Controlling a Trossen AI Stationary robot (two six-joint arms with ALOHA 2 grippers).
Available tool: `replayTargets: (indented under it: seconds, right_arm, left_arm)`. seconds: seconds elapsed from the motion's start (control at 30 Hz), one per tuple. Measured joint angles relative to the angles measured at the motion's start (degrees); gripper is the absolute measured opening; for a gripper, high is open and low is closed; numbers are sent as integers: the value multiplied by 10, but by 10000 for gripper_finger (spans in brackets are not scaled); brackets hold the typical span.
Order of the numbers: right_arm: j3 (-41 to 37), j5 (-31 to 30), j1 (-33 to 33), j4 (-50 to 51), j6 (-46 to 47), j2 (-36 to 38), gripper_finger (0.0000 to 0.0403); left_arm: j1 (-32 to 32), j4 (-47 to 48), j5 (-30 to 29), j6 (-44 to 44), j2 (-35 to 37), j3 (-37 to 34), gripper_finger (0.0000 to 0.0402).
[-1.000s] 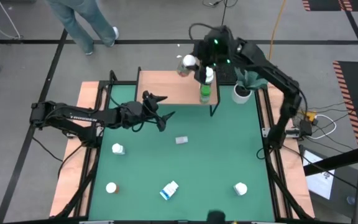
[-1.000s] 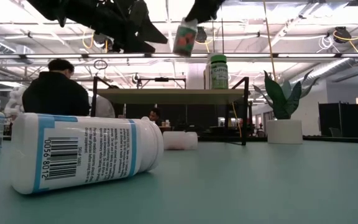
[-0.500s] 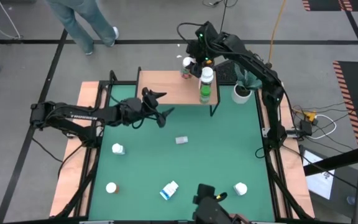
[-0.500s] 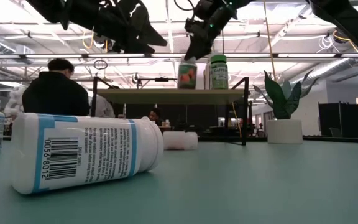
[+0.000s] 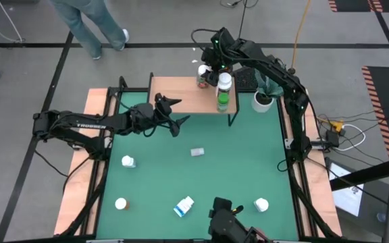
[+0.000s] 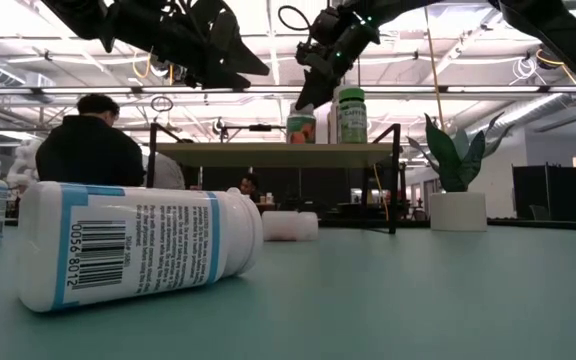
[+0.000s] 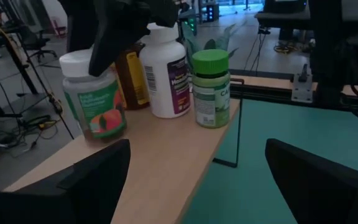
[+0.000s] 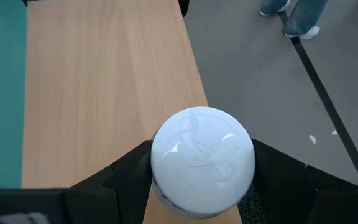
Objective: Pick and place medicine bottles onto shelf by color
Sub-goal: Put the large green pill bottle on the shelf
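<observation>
right hand [image 5: 206, 65]: fingers either side of the white cap of an orange-labelled bottle [image 7: 94, 102]; whether they clamp it or have let go, cannot tell.
bottle: upright on the shelf [image 5: 177, 94], at its far edge, so probably just being set down.
neighbours: amber bottle, white bottle [image 7: 165, 71], green bottle [image 7: 211, 88] stand alongside.
left hand [image 5: 174, 116]: spread wide, holding nothing, over the bench [image 5: 235, 162] by the shelf.
remaining: several bottles on the bench.

Green table [image 5: 248, 169] w/ 5 bottles lying/standing loose, plant pot [image 5: 262, 101]; wood shelf [image 5: 177, 94] carrying 4 bottles at right end.
</observation>
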State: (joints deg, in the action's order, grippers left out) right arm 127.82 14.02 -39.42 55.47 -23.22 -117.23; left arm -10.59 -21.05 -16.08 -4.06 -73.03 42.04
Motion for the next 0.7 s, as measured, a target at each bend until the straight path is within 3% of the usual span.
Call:
replayTargets:
  seconds: [0.27,0.7]
  right_arm:
    - [-7,-1,-2,-12,0,2,236]
    - [-8,-5,-4,-22,-17,5,279]
  left_arm:
    - [0,0,2,-1,0,0,374]
    - [0,0,3,-8,0,0,374]
